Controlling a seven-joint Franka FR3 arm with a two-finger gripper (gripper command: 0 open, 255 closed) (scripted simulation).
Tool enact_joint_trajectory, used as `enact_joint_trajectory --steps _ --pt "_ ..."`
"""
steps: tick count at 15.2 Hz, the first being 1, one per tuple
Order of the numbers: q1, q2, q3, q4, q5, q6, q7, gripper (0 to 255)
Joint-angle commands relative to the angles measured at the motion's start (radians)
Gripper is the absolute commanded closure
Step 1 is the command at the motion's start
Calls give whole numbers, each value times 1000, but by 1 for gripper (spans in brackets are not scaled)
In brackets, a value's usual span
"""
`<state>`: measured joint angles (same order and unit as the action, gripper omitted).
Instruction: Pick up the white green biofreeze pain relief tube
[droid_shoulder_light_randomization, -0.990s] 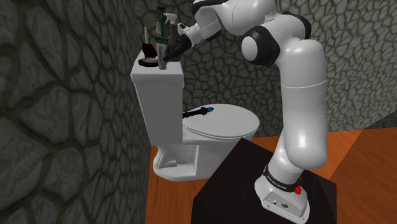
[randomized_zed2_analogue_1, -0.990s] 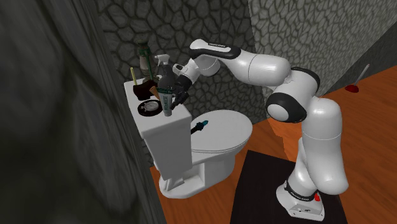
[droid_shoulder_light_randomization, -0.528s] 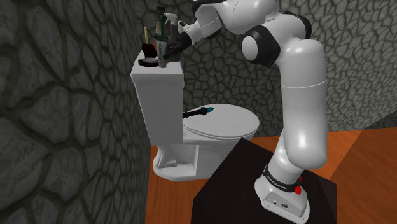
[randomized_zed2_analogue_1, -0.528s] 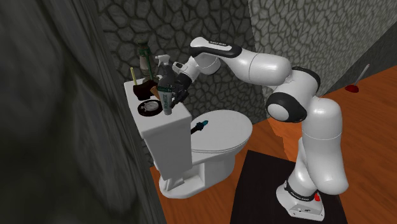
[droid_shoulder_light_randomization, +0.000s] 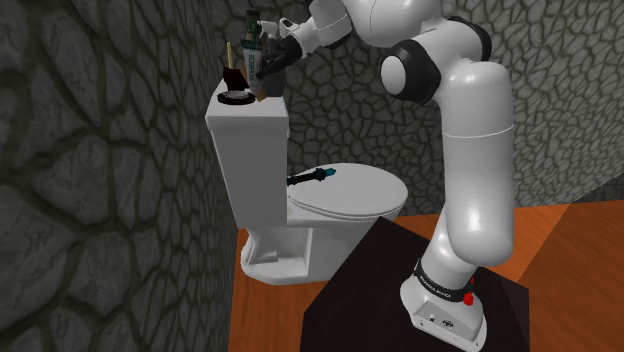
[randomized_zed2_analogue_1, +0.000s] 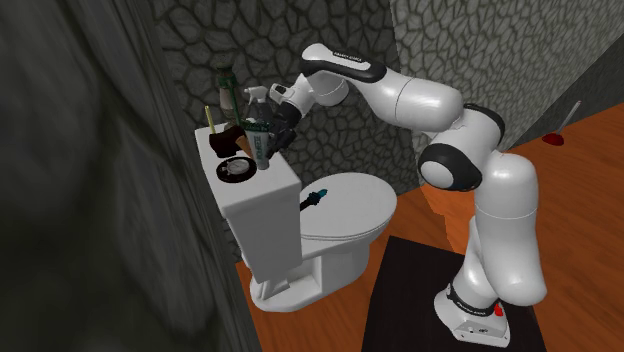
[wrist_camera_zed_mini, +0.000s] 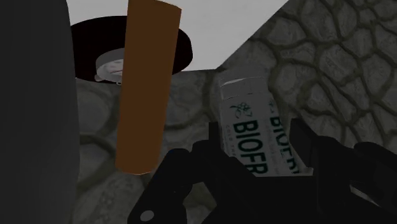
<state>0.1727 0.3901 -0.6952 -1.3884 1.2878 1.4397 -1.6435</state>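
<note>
The white and green Biofreeze tube (wrist_camera_zed_mini: 249, 125) stands nearly upright between my two black fingers, which clasp its lower part. My gripper (wrist_camera_zed_mini: 254, 167) is shut on it. In the shoulder view the tube (droid_shoulder_light_randomization: 260, 80) hangs just over the white toilet tank lid (droid_shoulder_light_randomization: 262, 112), held by the gripper (droid_shoulder_light_randomization: 272, 64) from that view's right. The second exterior view has the tube (randomized_zed2_analogue_1: 262, 148) and gripper (randomized_zed2_analogue_1: 273, 130) above the lid's near end.
On the tank lid stand a round black compact (randomized_zed2_analogue_1: 235, 170), a brown item (randomized_zed2_analogue_1: 228, 138), a dark green bottle (randomized_zed2_analogue_1: 227, 92) and a white spray bottle (randomized_zed2_analogue_1: 254, 95). A black and teal tool (droid_shoulder_light_randomization: 310, 178) lies on the toilet seat (droid_shoulder_light_randomization: 350, 192). Stone walls close in behind.
The gripper has risen a little with the tube in it, so the tube's lower end is now higher over the tank lid. The things on the lid have not moved.
</note>
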Motion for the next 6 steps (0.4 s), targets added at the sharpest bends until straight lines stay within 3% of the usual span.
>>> enact_joint_trajectory --steps 1,6 --pt "-5 1 0 26 3 -11 23 255" --pt "-17 5 0 70 10 -31 56 255"
